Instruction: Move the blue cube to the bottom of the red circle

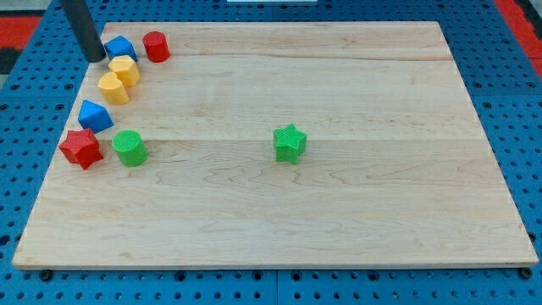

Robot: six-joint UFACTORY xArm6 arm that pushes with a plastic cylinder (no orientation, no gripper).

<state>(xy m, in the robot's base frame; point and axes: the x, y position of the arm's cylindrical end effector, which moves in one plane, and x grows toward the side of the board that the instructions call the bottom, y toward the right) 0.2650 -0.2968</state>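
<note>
The blue cube (119, 47) sits at the board's top left corner, just left of the red circle (156, 46), a short red cylinder. My tip (96, 58) is at the end of the dark rod, right at the blue cube's left side, touching or nearly touching it. A yellow block (124, 69) lies directly below the blue cube, close against it.
Below lie a second yellow block (113, 87), a blue triangular block (95, 115), a red star (81, 148) and a green cylinder (129, 147), all near the left edge. A green star (290, 142) stands mid-board. The wooden board (356, 212) rests on blue pegboard.
</note>
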